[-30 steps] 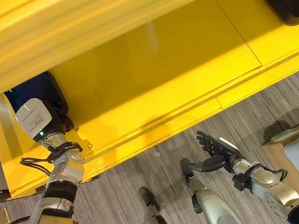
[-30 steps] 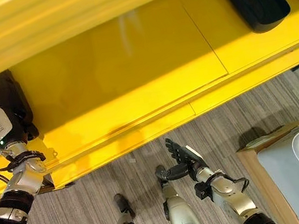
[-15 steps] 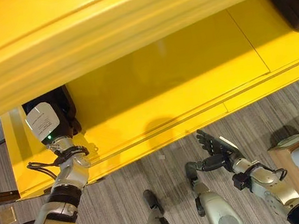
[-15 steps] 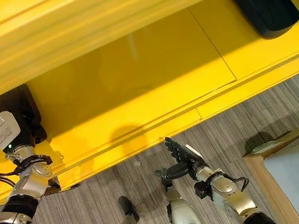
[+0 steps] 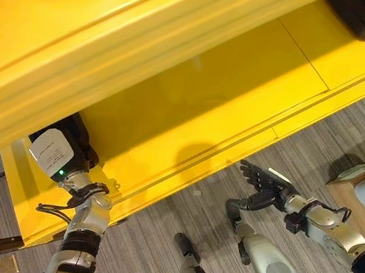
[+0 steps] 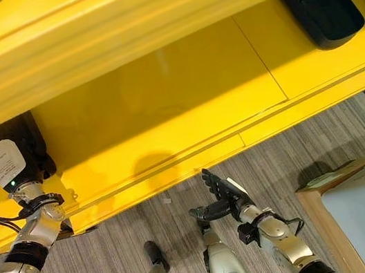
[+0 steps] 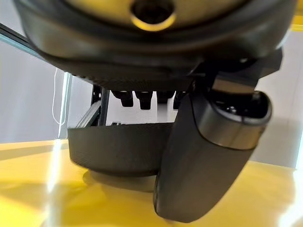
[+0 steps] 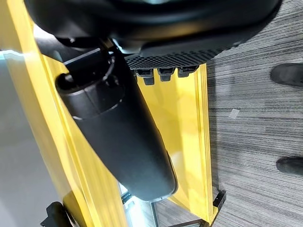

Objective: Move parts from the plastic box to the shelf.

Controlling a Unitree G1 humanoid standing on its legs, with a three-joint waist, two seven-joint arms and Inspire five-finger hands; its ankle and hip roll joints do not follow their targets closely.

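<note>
Yellow metal shelf (image 5: 218, 95) fills the scene. Since a second ago the left hand (image 7: 208, 156), then curled around the black moulded plastic part (image 7: 118, 149), has released it on the shelf's left end. Right hand (image 5: 264, 182) hangs spread below the shelf.

Two silver-grey jointed arms end in dark hands. The left hand (image 5: 70, 137) carries a white labelled block with a small green light at its wrist, above black cable loops. The right hand (image 5: 264, 182) is black, with a textured palm and a smooth, rounded thumb (image 8: 120, 142), joined by a black-ringed wrist.
</note>
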